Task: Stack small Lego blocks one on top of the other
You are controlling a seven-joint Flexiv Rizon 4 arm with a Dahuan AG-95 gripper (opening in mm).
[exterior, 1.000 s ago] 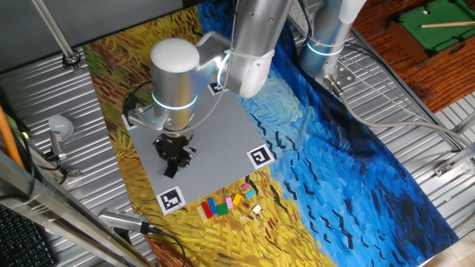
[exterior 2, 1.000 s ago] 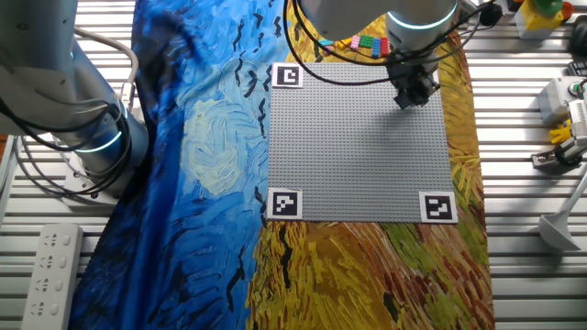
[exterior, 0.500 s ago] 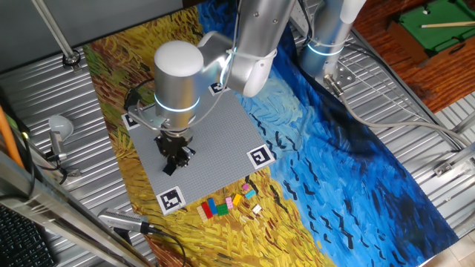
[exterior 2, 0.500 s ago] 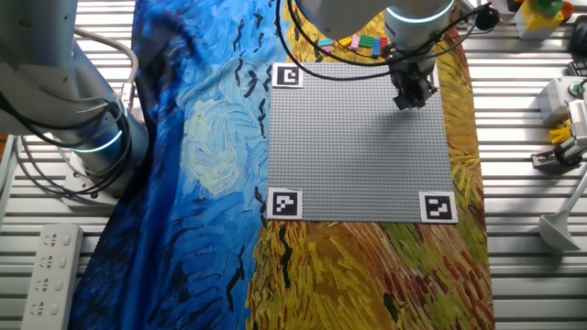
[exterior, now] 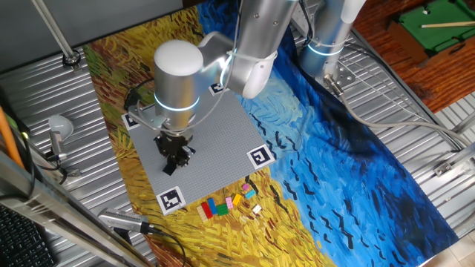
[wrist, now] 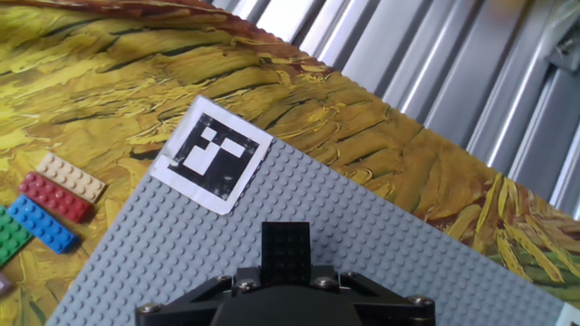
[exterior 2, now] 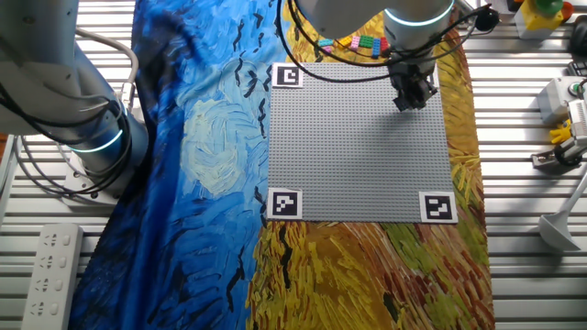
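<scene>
Counting several loose bricks (wrist: 45,204), one black brick (wrist: 285,249)

Arm (exterior: 256,33): silver-grey cylindrical links with a smooth matt finish. Wrist joint (exterior: 177,74): fat drum with a rounded white cap; a pale blue-white glowing ring circles its lower part. A similar glowing ring shows at the neighbouring joint. Black cable (exterior: 133,100) loops beside the wrist housing; in the other fixed view, black cables (exterior 2: 307,37) arc from the arm. Tool (exterior: 174,152): black, compact, angular, below the drum. In the hand view its body (wrist: 288,303) is matt black, with small silver screw heads (wrist: 245,285) along its top face.
</scene>
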